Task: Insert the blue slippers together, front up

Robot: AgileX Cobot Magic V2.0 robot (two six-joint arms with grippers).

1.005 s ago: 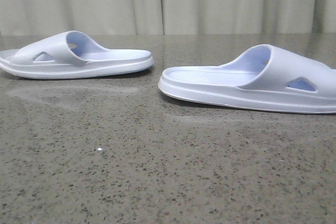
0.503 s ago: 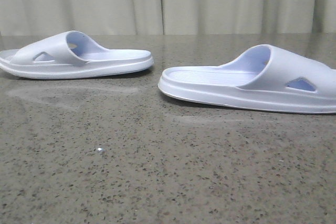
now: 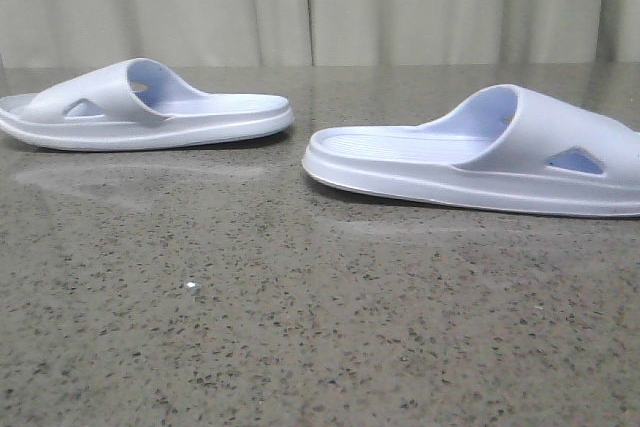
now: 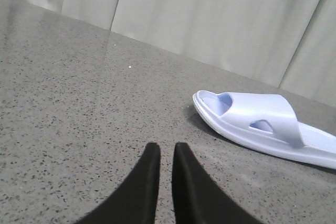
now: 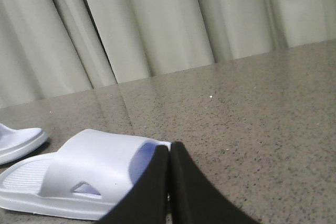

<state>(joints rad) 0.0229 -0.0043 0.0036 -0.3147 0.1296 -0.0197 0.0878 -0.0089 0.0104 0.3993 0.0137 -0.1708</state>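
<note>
Two pale lavender-blue slippers lie flat on the speckled grey table, soles down and apart. The left slipper (image 3: 140, 107) lies at the back left. The right slipper (image 3: 480, 157) lies nearer, at the right. Neither gripper shows in the front view. In the left wrist view my left gripper (image 4: 167, 149) is shut and empty over bare table, with the left slipper (image 4: 262, 124) ahead and to one side of it. In the right wrist view my right gripper (image 5: 169, 148) is shut and empty, close in front of the right slipper (image 5: 94, 169). The end of the other slipper (image 5: 21, 142) shows beyond.
The granite-pattern table (image 3: 300, 327) stretches from the front edge back to pale curtains (image 3: 320, 2). A small white speck (image 3: 190, 287) lies on the table in front of the slippers.
</note>
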